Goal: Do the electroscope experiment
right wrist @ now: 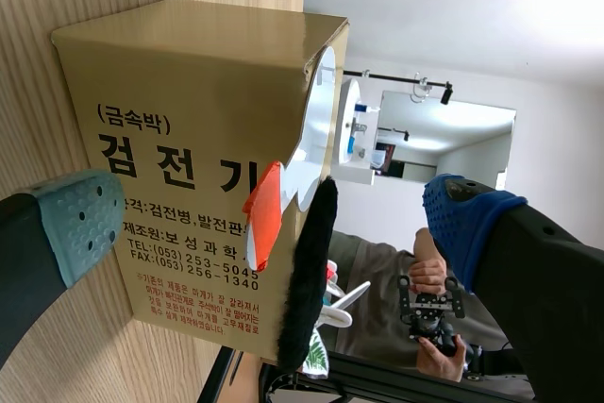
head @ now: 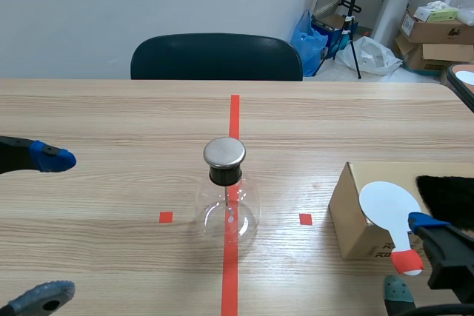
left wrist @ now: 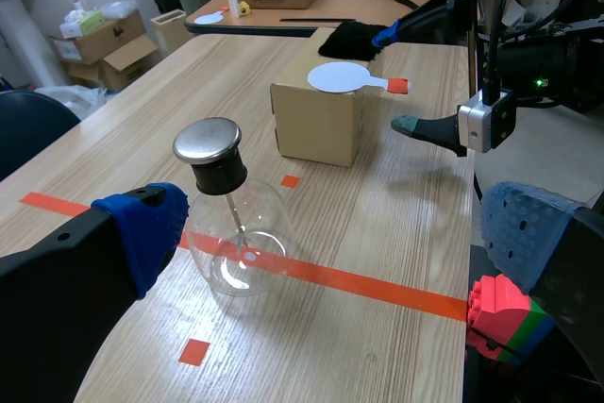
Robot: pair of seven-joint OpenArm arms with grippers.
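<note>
Two grippers are flanking a light wooden table (head: pixel 111 116). Left gripper (head: pixel 46 227) is hovering near the left edge, jaws wide, holding nothing. Dark padded chair (head: pixel 216 57) is standing behind the far edge. Clear glass electroscope flask (head: pixel 226 209), with black stopper and brushed-metal disc cap, is standing upright on the central tape line, a thin rod hanging inside. Brown cardboard box (head: pixel 354 212), reading "(금속박) 검전기", is bearing a white round paddle with red handle (head: pixel 389 201) and black fur cloth (head: pixel 448 196). Right gripper (head: pixel 412 255) is straddling that handle, jaws wide.
</note>
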